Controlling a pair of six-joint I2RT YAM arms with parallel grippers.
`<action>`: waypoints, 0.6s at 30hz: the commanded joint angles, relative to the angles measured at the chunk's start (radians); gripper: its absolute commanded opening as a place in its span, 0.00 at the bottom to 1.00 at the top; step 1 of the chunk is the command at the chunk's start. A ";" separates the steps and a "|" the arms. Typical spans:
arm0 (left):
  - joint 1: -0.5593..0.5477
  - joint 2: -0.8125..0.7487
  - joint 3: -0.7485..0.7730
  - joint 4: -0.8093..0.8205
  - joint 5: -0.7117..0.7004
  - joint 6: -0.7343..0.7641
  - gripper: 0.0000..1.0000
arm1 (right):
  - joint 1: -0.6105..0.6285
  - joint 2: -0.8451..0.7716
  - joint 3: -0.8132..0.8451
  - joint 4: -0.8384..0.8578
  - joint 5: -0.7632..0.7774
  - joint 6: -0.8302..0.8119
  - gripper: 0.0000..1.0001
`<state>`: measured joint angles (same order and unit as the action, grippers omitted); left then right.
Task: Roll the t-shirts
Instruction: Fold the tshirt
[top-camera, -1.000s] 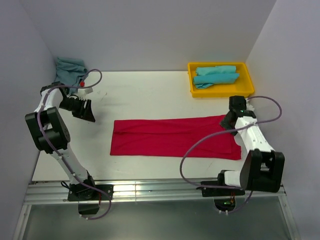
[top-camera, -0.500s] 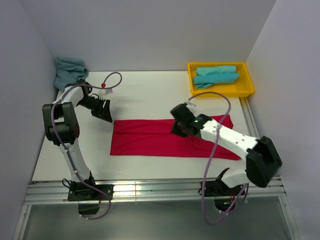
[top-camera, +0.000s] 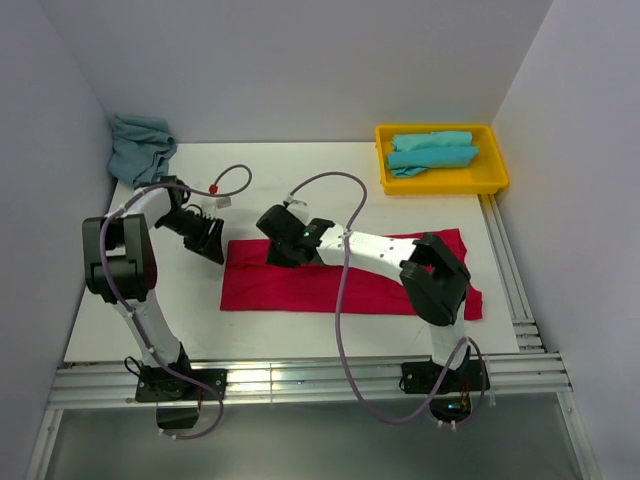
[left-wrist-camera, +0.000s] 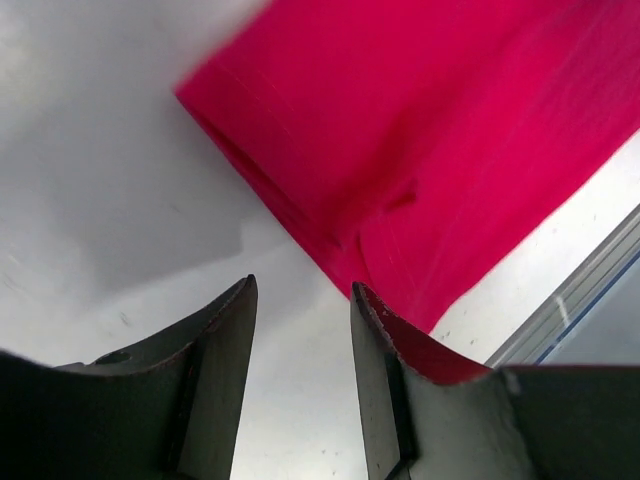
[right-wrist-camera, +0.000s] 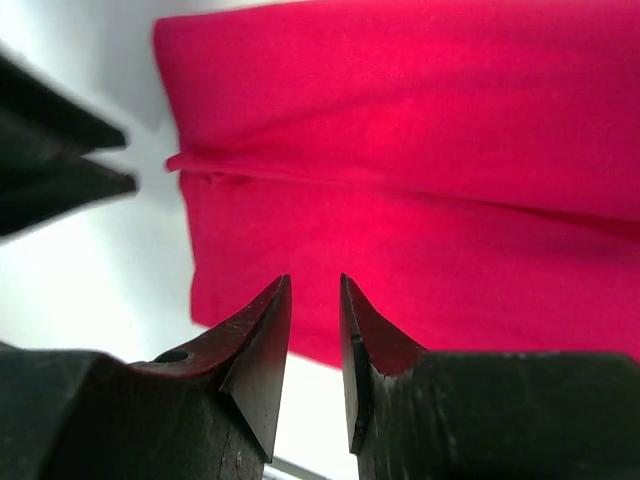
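Observation:
The red t-shirt (top-camera: 330, 285) lies folded into a long strip across the middle of the white table; it also shows in the left wrist view (left-wrist-camera: 430, 140) and in the right wrist view (right-wrist-camera: 420, 170). My left gripper (top-camera: 212, 247) is open and empty just off the strip's left end (left-wrist-camera: 300, 290). My right gripper (top-camera: 275, 252) reaches far left over the strip's upper left part, open and empty (right-wrist-camera: 314, 285). Turquoise t-shirts lie rolled in the yellow bin (top-camera: 432, 150). Another turquoise one (top-camera: 140, 145) lies crumpled at the back left corner.
The yellow bin (top-camera: 495, 170) stands at the back right. Grey walls close the table on three sides. A metal rail (top-camera: 300, 380) runs along the near edge. The right arm's cable (top-camera: 340, 300) loops over the shirt.
My right arm has swung left along the red strip, from its right end to its left part. My left gripper has moved right and nearer, up to the strip's left end.

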<state>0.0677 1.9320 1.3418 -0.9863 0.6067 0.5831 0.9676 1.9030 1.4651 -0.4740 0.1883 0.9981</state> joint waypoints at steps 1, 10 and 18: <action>-0.002 -0.131 -0.062 0.055 -0.028 0.079 0.48 | -0.006 0.027 0.055 0.031 -0.009 0.002 0.33; -0.022 -0.119 -0.075 0.048 0.002 0.067 0.48 | -0.006 0.053 0.051 0.101 -0.046 0.016 0.30; -0.045 -0.105 -0.093 -0.002 0.042 0.115 0.51 | -0.004 0.067 0.043 0.113 -0.046 0.027 0.29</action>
<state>0.0284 1.8194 1.2621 -0.9600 0.6041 0.6506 0.9661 1.9701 1.4902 -0.3973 0.1364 1.0103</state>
